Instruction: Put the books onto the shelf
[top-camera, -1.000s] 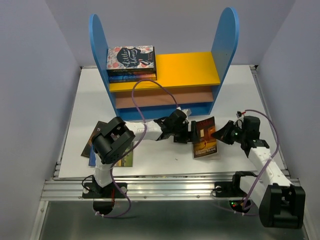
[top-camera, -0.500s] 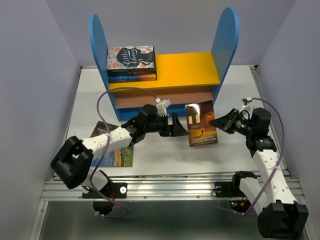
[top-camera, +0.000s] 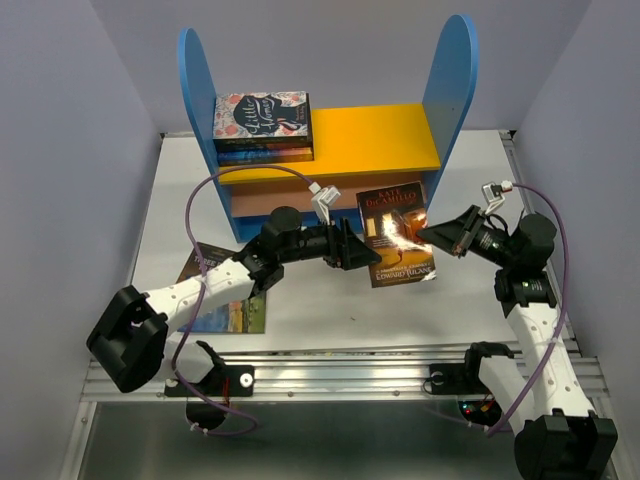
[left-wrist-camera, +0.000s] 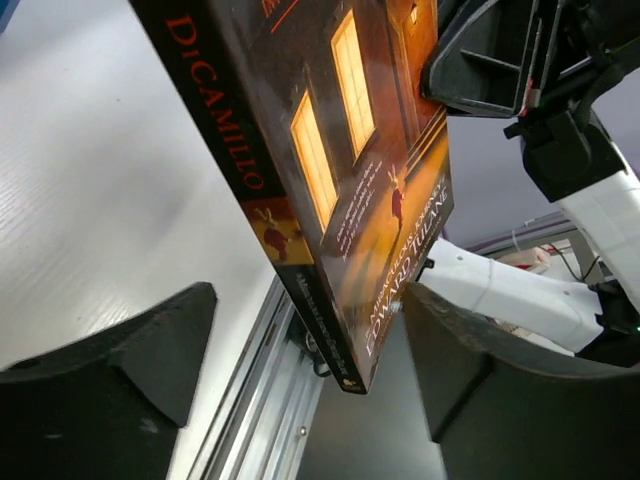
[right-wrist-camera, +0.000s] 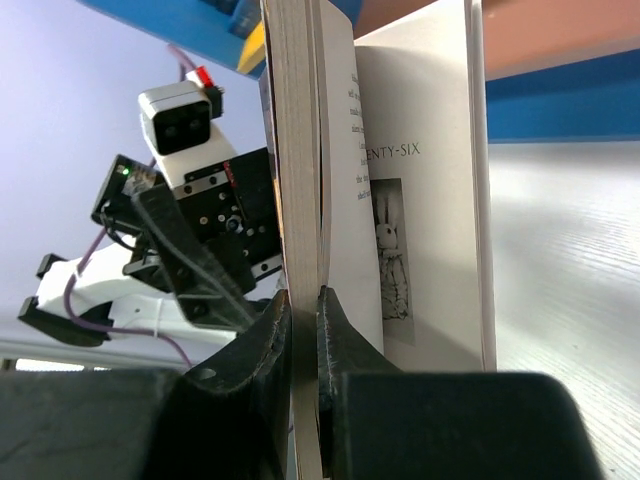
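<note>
White table boxed in by pale lavender walls

The white table top (top-camera: 180, 190), a flat board with a faint grain that shows in the wrist views, fills the middle of the top view. A plain back wall (top-camera: 330, 40), a left wall (top-camera: 60, 200) and a right wall (top-camera: 600, 130) close round it on three sides. A grooved aluminium rail (top-camera: 340, 376) runs along its near edge, and below the rail lies a dull grey floor (top-camera: 350, 450). The light is soft and even, casting only weak shadows on the board.

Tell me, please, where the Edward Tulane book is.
In top view the book hangs right of centre before the shelf, in the right claw, left claw beside it.
</note>
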